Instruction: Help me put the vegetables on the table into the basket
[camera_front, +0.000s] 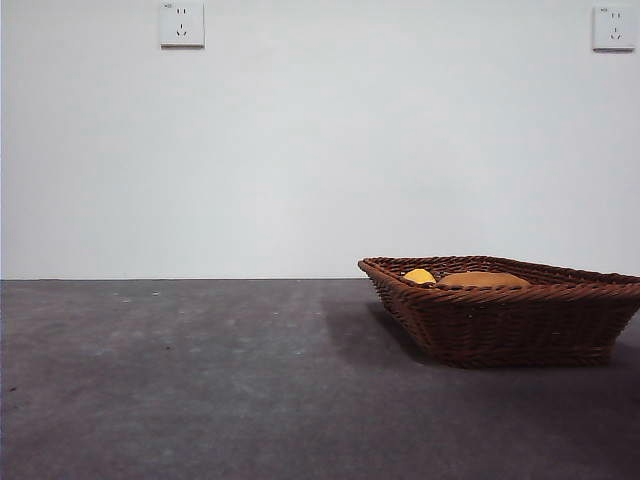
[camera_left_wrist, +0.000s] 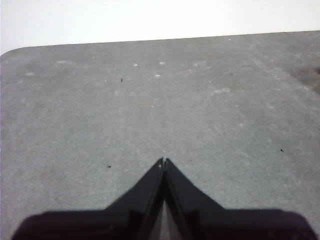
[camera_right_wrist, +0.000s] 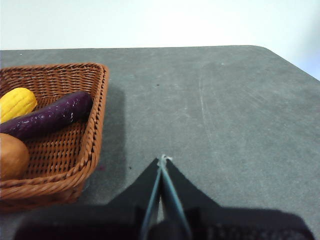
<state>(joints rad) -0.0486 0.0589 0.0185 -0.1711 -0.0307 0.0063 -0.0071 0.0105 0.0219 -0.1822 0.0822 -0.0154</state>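
Vegetables (camera_right_wrist: 47, 120) inside basket (camera_right_wrist: 95, 125); both tools closed, table (camera_front: 200, 380) around bare.

Brown weave, bright vegetables

Woven brown basket (camera_right_wrist: 95, 125) beside the black right gripper (camera_right_wrist: 162, 161) holds yellow corn (camera_right_wrist: 16, 102), purple eggplant (camera_right_wrist: 50, 119), brown potato (camera_right_wrist: 11, 156); speckled grey table (camera_right_wrist: 225, 110).

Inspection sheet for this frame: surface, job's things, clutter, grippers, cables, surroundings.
Surface: table, dark grey with light specks; no vegetable seen lying on it.
Job's things: basket holds corn cob, eggplant and potato; the front view shows only the corn and potato tops above the rim.
Clutter: nothing seen.
Grippers: left gripper shut, empty, above bare table; right gripper shut, empty, beside the basket and apart from it.
Cables: nothing seen.
Surroundings: plain white wall with two wall sockets.
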